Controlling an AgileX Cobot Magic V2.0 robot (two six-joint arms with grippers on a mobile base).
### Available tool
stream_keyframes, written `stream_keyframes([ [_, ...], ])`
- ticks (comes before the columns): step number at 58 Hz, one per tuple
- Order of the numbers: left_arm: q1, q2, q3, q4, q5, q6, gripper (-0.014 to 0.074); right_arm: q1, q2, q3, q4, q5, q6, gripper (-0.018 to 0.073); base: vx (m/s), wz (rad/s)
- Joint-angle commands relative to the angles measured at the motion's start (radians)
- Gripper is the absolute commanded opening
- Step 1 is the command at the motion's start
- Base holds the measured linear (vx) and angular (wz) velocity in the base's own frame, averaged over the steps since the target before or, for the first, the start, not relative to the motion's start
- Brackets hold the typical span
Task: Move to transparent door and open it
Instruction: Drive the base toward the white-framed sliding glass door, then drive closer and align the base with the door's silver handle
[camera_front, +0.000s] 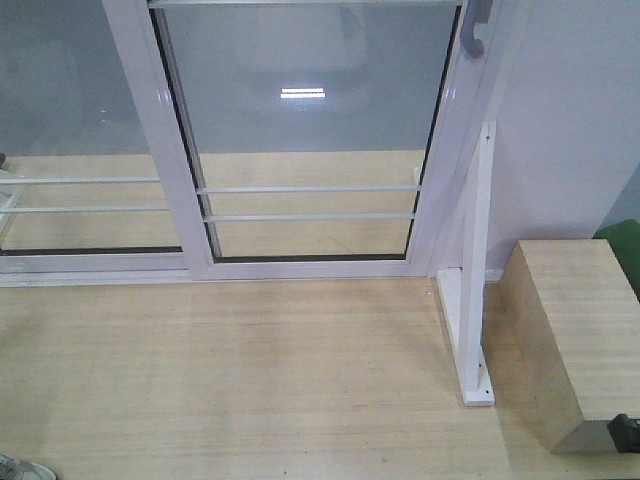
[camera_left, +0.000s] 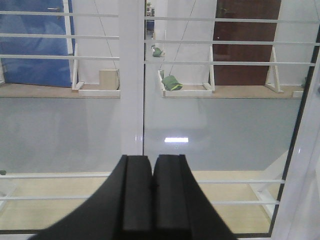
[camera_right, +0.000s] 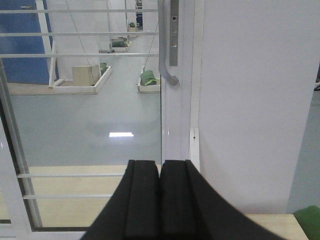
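Front view: a barred glass panel (camera_front: 70, 100) fills the left. Just right of it, overlapping its edge, stands the door (camera_front: 310, 120). It is clear glass in a glossy white frame with two thin white bars low down, and it sits at the far edge of the wood floor (camera_front: 220, 380). Its curved grey handle (camera_front: 478, 28) shows at the top right, beside the wall (camera_front: 570, 120). Further right a white post (camera_front: 478, 250) stands on the floor, then a pale wood box (camera_front: 570, 330).

Left wrist view: the left claw (camera_left: 152, 195) is closed, black fingers pressed together, holding nothing, facing a white frame upright.

Right wrist view: the right claw (camera_right: 160, 197) is also closed on nothing, below the handle and apart from it.
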Motion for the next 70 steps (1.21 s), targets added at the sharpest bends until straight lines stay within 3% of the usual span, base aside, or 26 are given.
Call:
stream_keyframes([
  [1,-0.005,-0.013,0.03,-0.009,-0.084,-0.007,-0.0006,-0.003,-0.015,0.014,-0.007,-0.085,-0.006,-0.0005,0.34,0.03],
  [70,-0.005,-0.013,0.03,-0.009,-0.084,-0.007,-0.0006,-0.003,-0.015,0.014,-0.007,-0.085,-0.006,-0.0005,0.23,0.01],
])
